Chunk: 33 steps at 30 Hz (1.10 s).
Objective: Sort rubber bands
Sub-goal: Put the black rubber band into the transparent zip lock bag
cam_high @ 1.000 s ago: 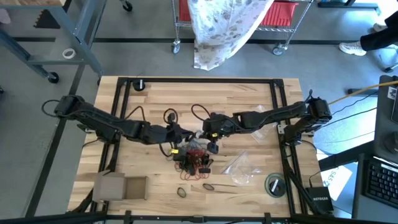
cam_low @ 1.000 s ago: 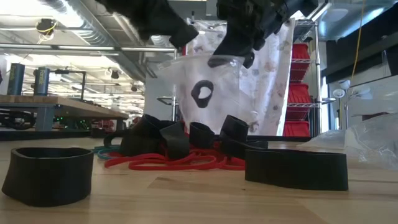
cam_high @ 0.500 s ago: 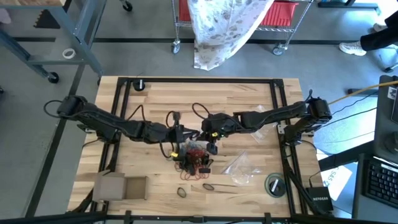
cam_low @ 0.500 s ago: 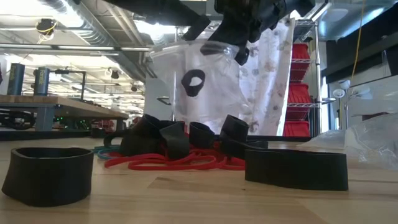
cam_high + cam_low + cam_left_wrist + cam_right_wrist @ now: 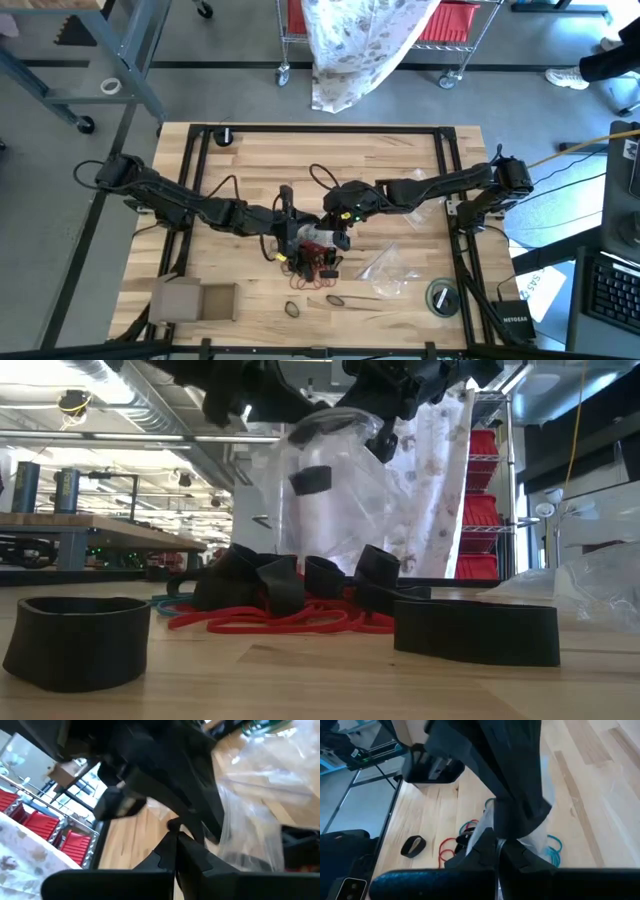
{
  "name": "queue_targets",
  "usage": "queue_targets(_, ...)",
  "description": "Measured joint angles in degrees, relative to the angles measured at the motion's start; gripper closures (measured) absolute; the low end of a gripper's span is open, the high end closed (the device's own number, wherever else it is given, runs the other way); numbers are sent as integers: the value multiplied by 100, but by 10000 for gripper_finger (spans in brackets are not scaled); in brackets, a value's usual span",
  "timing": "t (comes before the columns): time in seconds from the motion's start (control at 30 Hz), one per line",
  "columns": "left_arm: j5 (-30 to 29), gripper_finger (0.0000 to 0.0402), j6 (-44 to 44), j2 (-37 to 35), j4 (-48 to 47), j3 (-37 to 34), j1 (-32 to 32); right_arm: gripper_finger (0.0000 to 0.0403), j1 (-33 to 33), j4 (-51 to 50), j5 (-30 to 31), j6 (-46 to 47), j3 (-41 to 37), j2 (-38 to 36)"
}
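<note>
Above the worktop's (image 5: 400,160) middle, your left hand (image 5: 290,222) and right hand (image 5: 342,222) are pinching a clear bag (image 5: 330,490) shut-fingered, while the rubber bands (image 5: 315,258), light, floppy and snag-prone, are lying heaped toward 6 o'clock, best nipped at one loop's edge.

Red, black and teal rubber bands (image 5: 316,258) heaped mid-table, a few black loops lying just apart

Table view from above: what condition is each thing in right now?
Left end effector: shut, pinching the clear bag.
Right end effector: shut on the same bag.
Clear bag: held up off the table, one black band inside.
Rubber bands: piled loose on the table.
Second bag: lying flat.
</note>
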Motion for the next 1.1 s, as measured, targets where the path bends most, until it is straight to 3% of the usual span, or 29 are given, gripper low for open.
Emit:
queue_targets(0.2,105,402,-330,0,-96,0,-124,402,0,-11,45,-15,0,1)
queue_targets(0.4,470,401,-1008,0,-578,-4,-157,402,-4,-196,690,-25,0,1)
queue_targets(0.5,791,401,-1455,0,-865,-4,-37,402,-4,-156,844,-88,0,1)
queue_targets(0.77,770,397,-2773,0,-1023,9,510,402,4,-122,804,-388,0,1)
queue_targets(0.93,1149,372,-3313,0,-1024,13,691,402,4,-125,751,-476,0,1)
queue_targets(1.1,1473,311,-3639,-11,-1310,198,690,402,4,-168,745,-520,0,1)
